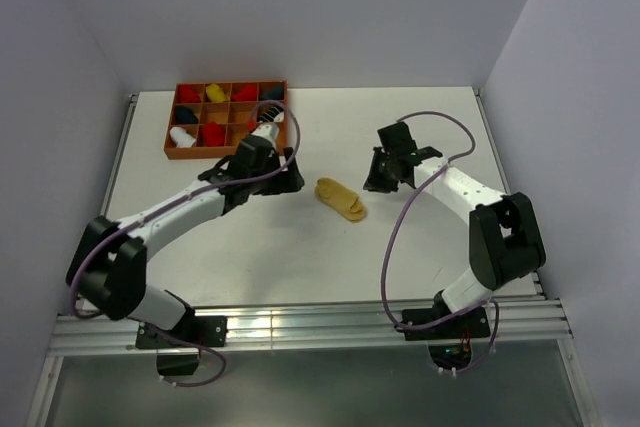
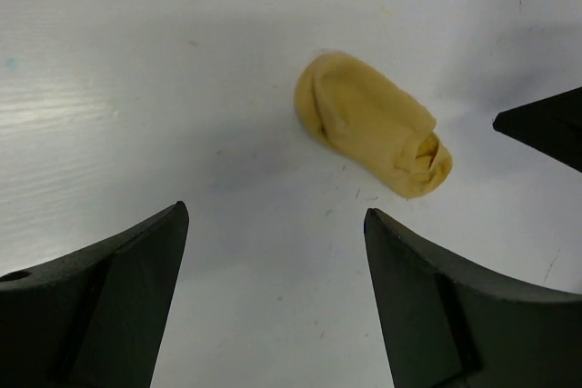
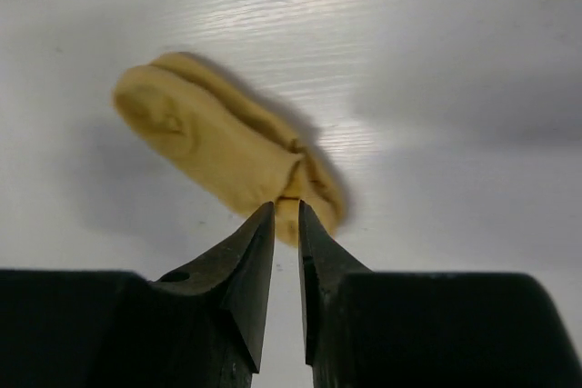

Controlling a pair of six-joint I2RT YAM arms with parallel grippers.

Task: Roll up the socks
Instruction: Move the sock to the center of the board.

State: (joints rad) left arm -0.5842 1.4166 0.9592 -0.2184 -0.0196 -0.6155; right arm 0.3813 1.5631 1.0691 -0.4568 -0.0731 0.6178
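A tan-yellow sock (image 1: 341, 199) lies rolled into a short bundle on the white table, near its middle. It also shows in the left wrist view (image 2: 373, 124) and the right wrist view (image 3: 218, 147). My left gripper (image 1: 291, 176) hovers just left of the sock, open wide, with only bare table between its fingers (image 2: 275, 215). My right gripper (image 1: 379, 179) stands a little to the sock's right, apart from it. Its jaws are drawn in to a narrow slit (image 3: 286, 208) with nothing between them. One of its fingertips (image 2: 546, 124) shows in the left wrist view.
A brown wooden compartment tray (image 1: 200, 154) stands at the back left, holding several rolled bundles, among them a red one (image 1: 212, 134), a yellow one (image 1: 216, 93) and a white one (image 1: 183, 135). The left arm's cable (image 1: 285, 117) loops over its right end.
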